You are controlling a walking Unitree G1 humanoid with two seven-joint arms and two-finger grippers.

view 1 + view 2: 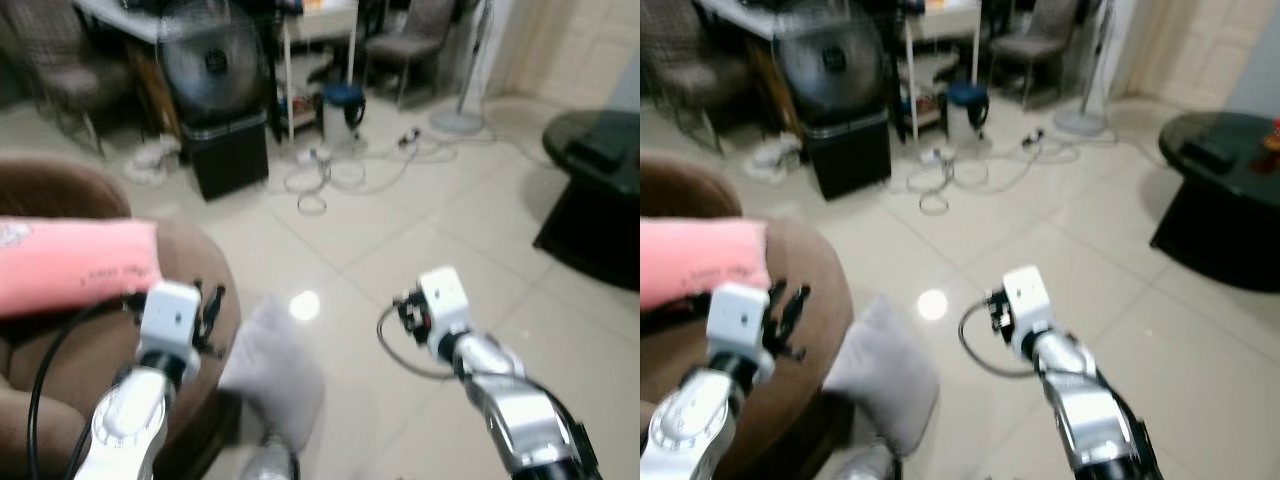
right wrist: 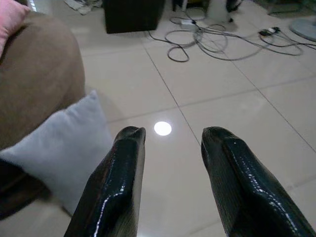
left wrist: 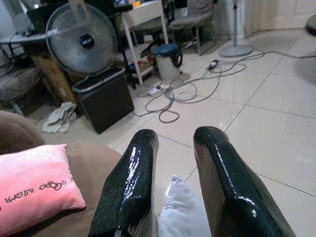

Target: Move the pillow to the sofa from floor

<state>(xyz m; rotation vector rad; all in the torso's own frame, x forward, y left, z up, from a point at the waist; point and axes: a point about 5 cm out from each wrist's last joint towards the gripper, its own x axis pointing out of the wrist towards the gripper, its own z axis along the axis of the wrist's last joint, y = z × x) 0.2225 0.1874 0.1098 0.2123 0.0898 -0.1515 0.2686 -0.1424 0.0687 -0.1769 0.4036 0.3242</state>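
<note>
From the left eye view, the grey pillow (image 1: 272,372) stands on the tiled floor (image 1: 420,240), leaning against the front of the brown sofa (image 1: 190,260); it lies below and between the two arms, just to the inner side of the left claw (image 1: 208,312) and further off to the inner side of the right claw (image 1: 405,310), so the left arm looks the nearer. Its long axis runs roughly upright with a tilt, one corner pointing up. A pink cushion (image 1: 75,265) already rests on the sofa, beyond the left claw's outer side. The right eye view gives the same layout, the pillow low between the arms and close against the sofa. In the left wrist view the left claw is released, fingers (image 3: 129,182) parted with nothing between them, and the pillow's upper corner shows just beneath the gap. In the right wrist view the right claw (image 2: 170,136) is likewise spread and empty, with the pillow off to one side of its fingers, touching the sofa. The reach probably has to go downward first.
</note>
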